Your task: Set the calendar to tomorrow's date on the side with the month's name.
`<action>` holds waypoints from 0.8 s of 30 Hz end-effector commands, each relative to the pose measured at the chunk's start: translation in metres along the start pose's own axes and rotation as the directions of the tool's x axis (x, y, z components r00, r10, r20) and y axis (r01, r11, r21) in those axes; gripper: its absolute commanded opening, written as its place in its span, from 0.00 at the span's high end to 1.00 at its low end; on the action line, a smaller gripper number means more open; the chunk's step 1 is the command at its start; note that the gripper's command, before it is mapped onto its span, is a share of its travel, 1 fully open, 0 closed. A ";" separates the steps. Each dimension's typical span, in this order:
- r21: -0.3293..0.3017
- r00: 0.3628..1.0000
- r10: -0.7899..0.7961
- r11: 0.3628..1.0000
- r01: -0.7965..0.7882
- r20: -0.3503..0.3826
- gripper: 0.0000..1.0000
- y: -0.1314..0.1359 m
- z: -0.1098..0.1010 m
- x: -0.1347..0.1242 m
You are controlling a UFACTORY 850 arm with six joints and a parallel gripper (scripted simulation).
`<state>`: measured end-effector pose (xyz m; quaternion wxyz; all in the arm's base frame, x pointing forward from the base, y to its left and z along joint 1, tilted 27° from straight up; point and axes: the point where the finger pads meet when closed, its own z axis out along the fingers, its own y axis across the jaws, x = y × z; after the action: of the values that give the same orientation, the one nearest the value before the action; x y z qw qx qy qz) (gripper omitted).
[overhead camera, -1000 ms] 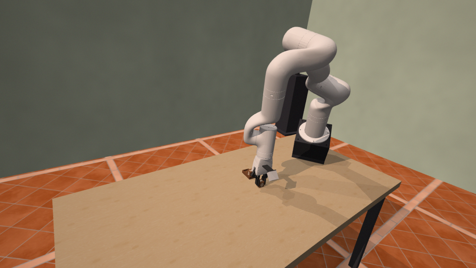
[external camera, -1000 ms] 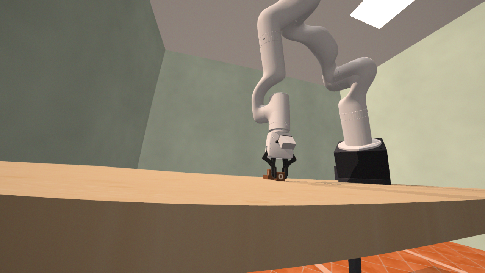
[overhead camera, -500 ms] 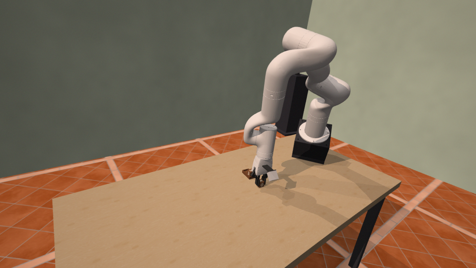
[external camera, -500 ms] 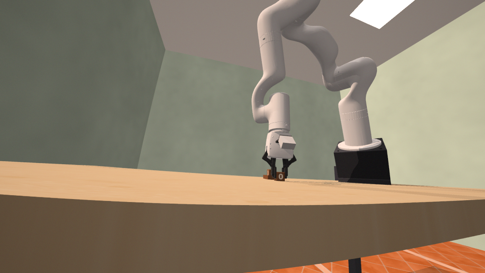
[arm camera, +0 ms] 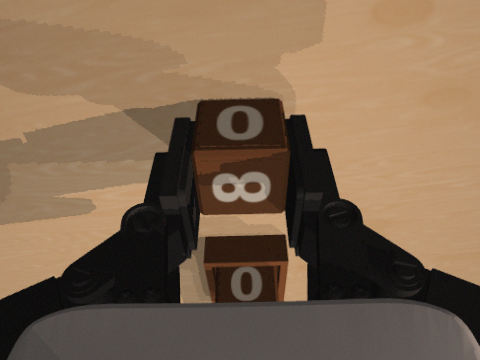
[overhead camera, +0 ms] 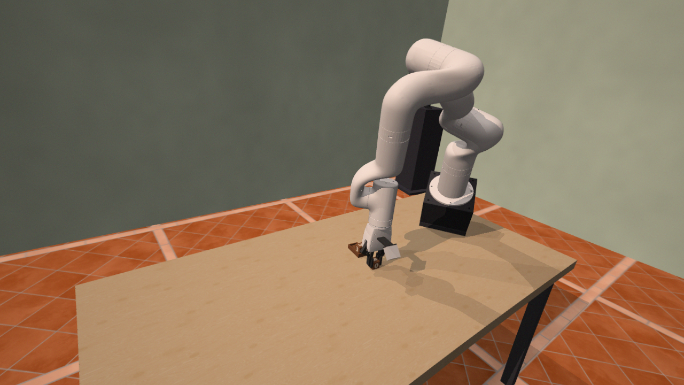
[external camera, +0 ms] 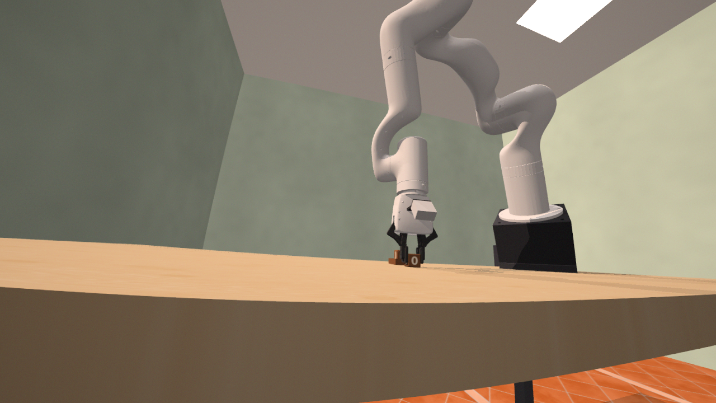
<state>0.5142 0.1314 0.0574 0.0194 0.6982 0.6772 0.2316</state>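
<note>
brown wooden number cube (overhead camera: pixel 376 263) (external camera: pixel 414 260) (arm camera: pixel 241 167) sat outside the brown wooden tray (overhead camera: pixel 352 248) (external camera: pixel 394 261) (arm camera: pixel 245 249), pinched between the black fingertips of the gripper (overhead camera: pixel 374 262) (external camera: pixel 413 255) (arm camera: pixel 241 146); its outward side read 0. returning it beside the other cube, setting tomorrow's date and withdrawing apparently remained.

The robot arm (overhead camera: pixel 395 119) (external camera: pixel 401 82), its gripper (overhead camera: pixel 374 262) (external camera: pixel 413 258) (arm camera: pixel 241 146) and the brown number cube (overhead camera: pixel 376 264) (external camera: pixel 414 260) (arm camera: pixel 241 175) look just the same as a second ago in the top and outside views. Any move is too small to see.
</note>
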 end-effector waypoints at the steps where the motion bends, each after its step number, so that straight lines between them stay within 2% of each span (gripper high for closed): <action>1: -0.001 1.000 0.000 1.000 0.000 0.000 0.71 0.001 0.000 0.000; 6: -0.001 1.000 0.000 1.000 0.000 0.000 0.71 0.001 -0.016 0.000; 8: -0.001 1.000 0.000 1.000 0.000 0.000 0.71 0.001 -0.016 0.000; 17: -0.001 1.000 0.000 1.000 0.000 0.000 0.71 0.000 -0.081 0.000; 21: -0.001 1.000 0.000 1.000 0.000 0.000 0.71 0.000 -0.096 0.000; 24: -0.001 1.000 0.000 1.000 0.000 0.000 0.71 0.000 -0.099 0.000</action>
<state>0.4860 0.1070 0.1304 0.0286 0.6982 0.6758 0.2344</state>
